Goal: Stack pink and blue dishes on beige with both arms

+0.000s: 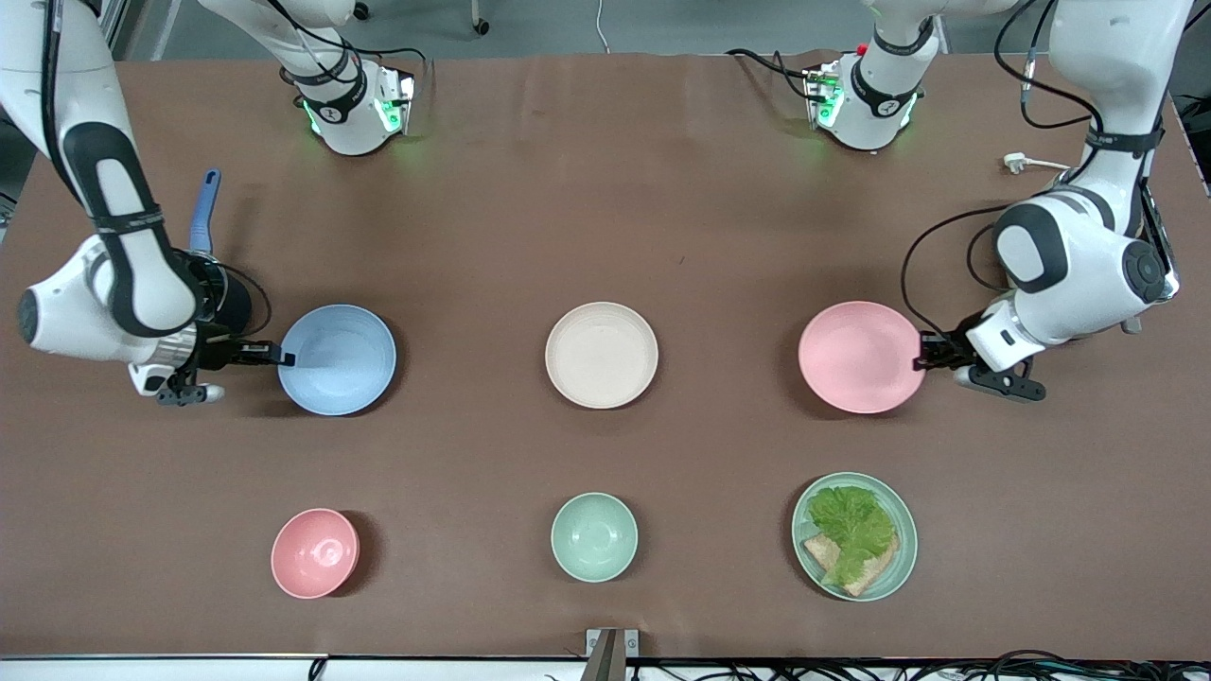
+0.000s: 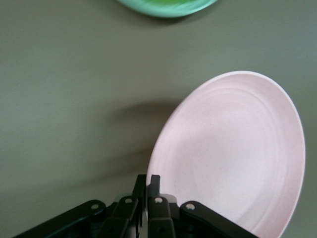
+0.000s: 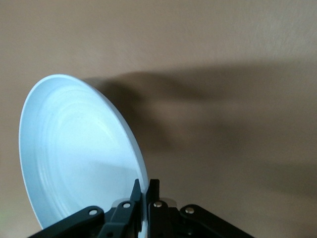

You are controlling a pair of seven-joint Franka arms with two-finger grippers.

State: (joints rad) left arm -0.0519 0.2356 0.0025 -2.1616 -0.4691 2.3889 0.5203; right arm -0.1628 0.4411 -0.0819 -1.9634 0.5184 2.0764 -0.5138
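Observation:
The beige plate (image 1: 602, 355) lies in the middle of the table. A light blue plate (image 1: 337, 359) sits toward the right arm's end, and my right gripper (image 1: 284, 358) is shut on its rim; the right wrist view shows the blue plate (image 3: 79, 153) pinched between the fingers of the right gripper (image 3: 147, 184). The pink plate (image 1: 860, 357) sits toward the left arm's end with my left gripper (image 1: 922, 359) shut on its rim. In the left wrist view the pink plate (image 2: 233, 153) stands clamped in the left gripper (image 2: 147, 179).
Nearer the front camera stand a small pink bowl (image 1: 315, 553), a small mint-green bowl (image 1: 594, 536) and a mint-green plate (image 1: 898, 571) with lettuce and bread, whose edge is the mint-green plate (image 2: 166, 7) in the left wrist view. A blue-handled tool (image 1: 203, 210) lies by the right arm.

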